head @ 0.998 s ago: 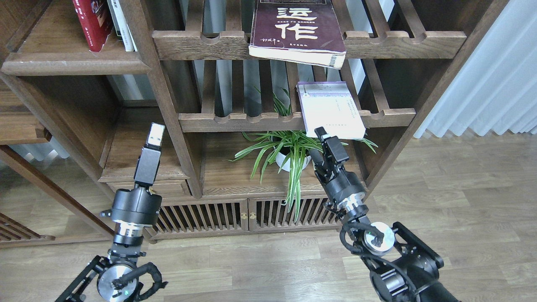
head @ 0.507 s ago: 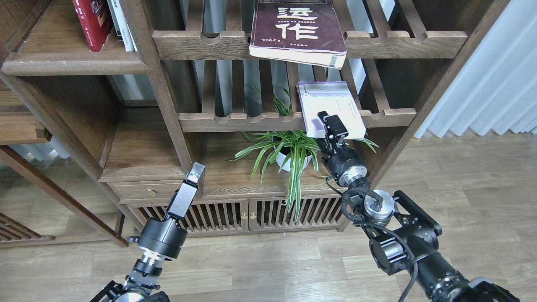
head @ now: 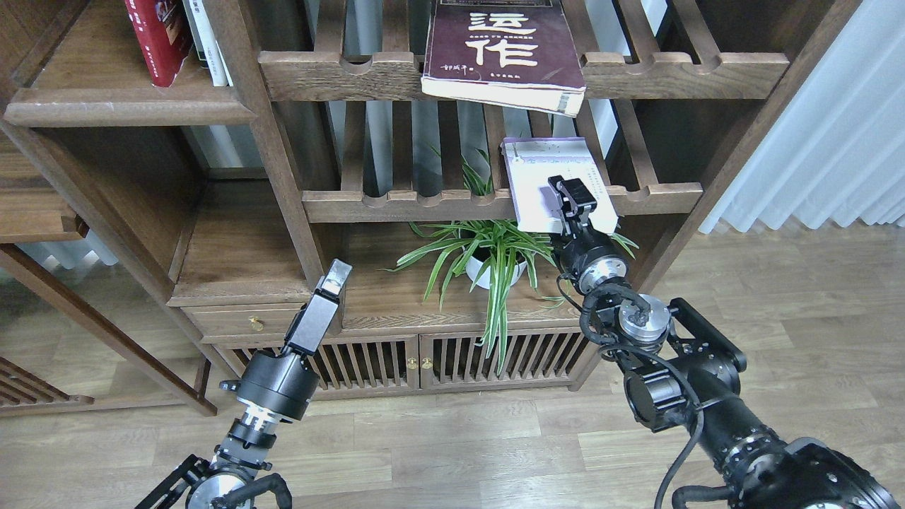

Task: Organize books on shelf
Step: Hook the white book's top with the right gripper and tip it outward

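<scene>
Head view of a dark-brown wooden bookcase [head: 283, 155] standing on a pale wood-plank floor [head: 778, 339], with a white pleated curtain [head: 834, 120] to its right. The bookcase serves as the landmark. At its upper left is the shelf [head: 106, 99], a solid flat board with a rounded front edge; the red book [head: 157, 39] stands there, leaning, with thin white-spined books [head: 208, 42] just beside it on the right. In the centre bay are two slatted racks with notched front rails. The maroon book [head: 503, 56] lies flat on the upper rack [head: 339, 74], its long axis running front to back, its white characters reading upright and its near end overhanging the rail. The pale book [head: 555, 185] lies flat on the lower rack [head: 396, 205], long axis also front to back but skewed slightly, its near end projecting past the rail. Below that rack a potted spider plant [head: 488, 254] sits on the bottom board.

The right gripper [head: 571, 201] overlaps the near end of the pale book; its fingers are seen end-on, and neither its opening nor any grasp can be told. A second earlier it already overlapped that book's edge. The left gripper [head: 334, 278] points up in front of the lower bookcase, holding nothing, its opening not discernible; it has dropped lower and moved rightward. The books have not moved.
</scene>
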